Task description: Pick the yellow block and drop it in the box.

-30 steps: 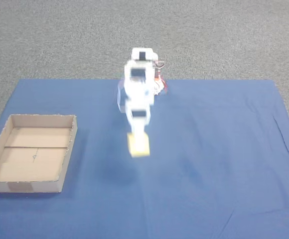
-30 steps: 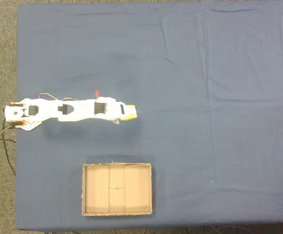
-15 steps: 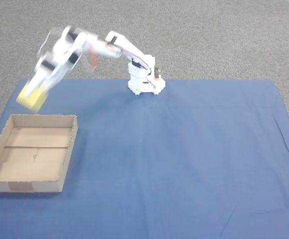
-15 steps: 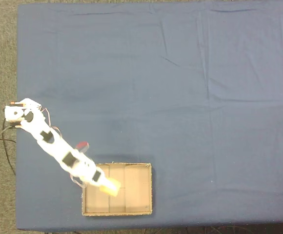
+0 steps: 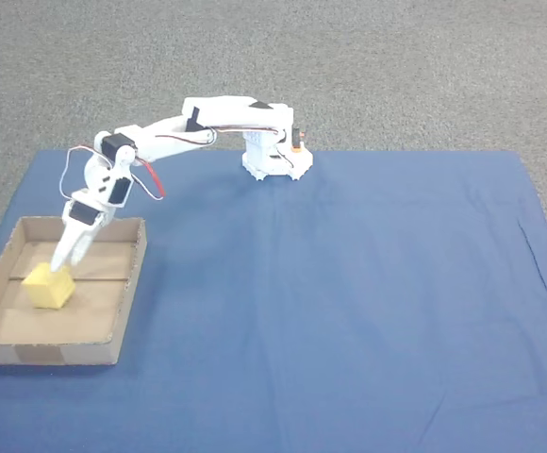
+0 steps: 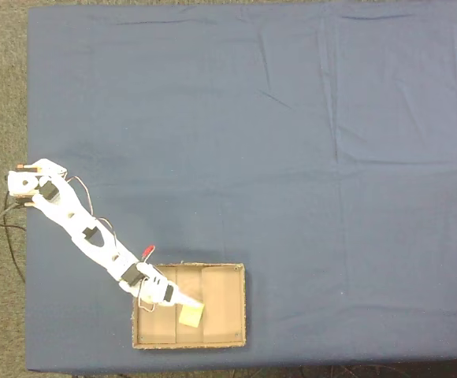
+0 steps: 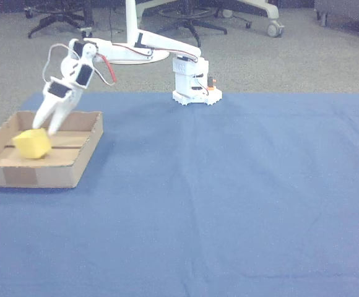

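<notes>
The yellow block (image 5: 49,287) (image 6: 191,315) (image 7: 32,143) lies inside the box (image 5: 128,300) (image 6: 241,309) (image 7: 38,176), a shallow cardboard tray at the left of the blue cloth. It looks slightly tilted in the other view. My gripper (image 5: 64,262) (image 6: 187,304) (image 7: 47,127) hangs just above the block, pointing down into the tray. Its two white fingers are spread apart in the other view, with the block below their tips rather than between them. Whether a fingertip still touches the block's top I cannot tell.
A blue cloth (image 5: 349,311) covers the table, with grey carpet around it. The arm's base (image 5: 272,157) (image 6: 28,183) (image 7: 192,80) stands at the cloth's far edge. Office chair legs (image 7: 56,13) stand on the carpet behind.
The arm swung from the cloth's middle over to the box with the block. A moment ago it held the block above the box; now the fingers are spread and the block lies inside.
</notes>
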Controlling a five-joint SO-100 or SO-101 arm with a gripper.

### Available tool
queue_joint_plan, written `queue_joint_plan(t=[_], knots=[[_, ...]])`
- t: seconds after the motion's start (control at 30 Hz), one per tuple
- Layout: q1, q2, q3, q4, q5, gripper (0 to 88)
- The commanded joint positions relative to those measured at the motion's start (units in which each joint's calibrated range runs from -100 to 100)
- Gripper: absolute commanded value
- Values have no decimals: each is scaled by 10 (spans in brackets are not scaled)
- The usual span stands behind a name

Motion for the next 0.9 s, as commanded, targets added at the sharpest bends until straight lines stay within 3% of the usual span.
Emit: queue_joint_plan(t=[0.0,0.17,0.2,0.33,0.43,0.57,0.7,0.87], knots=[[-5,-74,33,9,-20,488],[-87,-442,161,38,-135,342],[-110,-529,192,39,-148,351],[-237,-887,401,37,-166,238],[-342,-1137,712,-31,-150,21],[-385,-1373,1112,-79,-176,2],[-399,-1504,1513,-283,-195,2],[-418,-1585,1733,-349,-181,2]])
